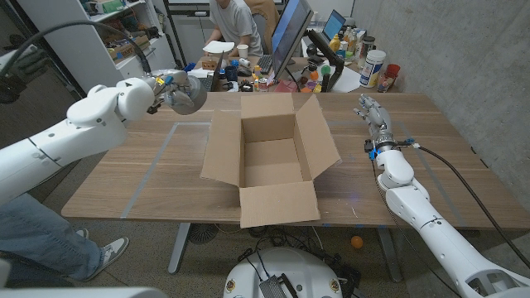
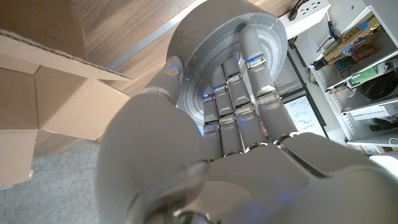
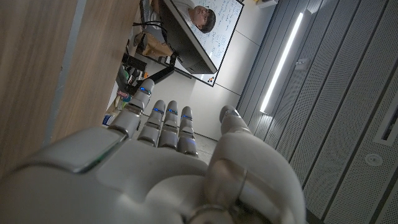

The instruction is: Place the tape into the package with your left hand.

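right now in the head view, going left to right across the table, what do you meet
left hand holding the tape → open cardboard box → right hand at the table's right side

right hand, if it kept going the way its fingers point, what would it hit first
Probably nothing on the table: the right hand points toward the far edge with bare wood ahead. Past the edge stand the bottles and jars, though depth there is unclear.

Left robot hand (image 1: pixel 170 89) gripping — right robot hand (image 1: pixel 374 116) open-fingered
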{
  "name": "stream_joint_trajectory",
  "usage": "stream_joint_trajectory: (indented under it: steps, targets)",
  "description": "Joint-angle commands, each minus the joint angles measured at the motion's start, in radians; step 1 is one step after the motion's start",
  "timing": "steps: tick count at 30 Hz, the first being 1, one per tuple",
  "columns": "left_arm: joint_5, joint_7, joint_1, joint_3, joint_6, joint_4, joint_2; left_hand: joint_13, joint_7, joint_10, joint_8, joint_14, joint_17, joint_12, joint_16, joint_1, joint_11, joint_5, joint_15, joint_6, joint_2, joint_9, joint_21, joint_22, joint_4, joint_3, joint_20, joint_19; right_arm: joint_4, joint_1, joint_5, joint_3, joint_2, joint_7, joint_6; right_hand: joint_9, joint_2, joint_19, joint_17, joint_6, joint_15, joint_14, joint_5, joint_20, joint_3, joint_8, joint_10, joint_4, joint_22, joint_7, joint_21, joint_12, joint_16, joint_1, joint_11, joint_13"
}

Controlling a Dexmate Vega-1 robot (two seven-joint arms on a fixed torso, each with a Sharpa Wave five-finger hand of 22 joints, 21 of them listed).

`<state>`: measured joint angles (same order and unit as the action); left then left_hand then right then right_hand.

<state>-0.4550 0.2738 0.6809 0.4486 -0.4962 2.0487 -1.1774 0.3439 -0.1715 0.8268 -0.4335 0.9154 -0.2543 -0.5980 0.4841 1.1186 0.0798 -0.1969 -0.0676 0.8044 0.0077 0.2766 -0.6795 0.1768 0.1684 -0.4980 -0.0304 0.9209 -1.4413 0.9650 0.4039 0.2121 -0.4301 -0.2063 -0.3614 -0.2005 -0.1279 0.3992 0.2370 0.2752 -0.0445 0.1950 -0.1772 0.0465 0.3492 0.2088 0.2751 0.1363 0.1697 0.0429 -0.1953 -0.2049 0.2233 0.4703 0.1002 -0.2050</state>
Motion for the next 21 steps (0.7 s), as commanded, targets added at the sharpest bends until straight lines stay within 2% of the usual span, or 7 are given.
stream_joint_trajectory:
  steps: [1,21]
  targets:
    - [-0.022,0.005,-0.029,0.014,0.053,0.017,0.041,0.347,0.108,0.144,-0.115,0.2,-0.067,-0.004,-0.002,0.069,-0.147,-0.011,0.222,0.138,0.077,0.01,-0.004,0.001,-0.006,-0.027,0.001,-0.003,0.002,-0.008,-0.002,-0.002,-0.002,-0.002,0.002,0.0,-0.001,0.001,0.002,0.006,-0.002,0.004,-0.001,0.006,-0.006,-0.004,0.005,0.001,0.003,0.006,0.0,-0.002,0.004,0.011,0.0,0.0]
    - [-0.068,0.047,-0.053,0.026,0.106,0.061,0.071,0.365,0.105,0.147,-0.118,0.206,-0.072,0.002,-0.006,0.067,-0.141,-0.011,0.22,0.135,0.077,0.009,-0.007,0.001,-0.005,-0.027,-0.002,-0.008,0.022,-0.016,0.006,0.004,0.005,0.016,-0.007,0.0,-0.002,0.001,0.002,0.006,-0.002,0.004,-0.001,0.007,-0.008,-0.005,0.005,0.001,0.003,0.006,0.0,-0.002,0.004,0.01,-0.002,0.0]
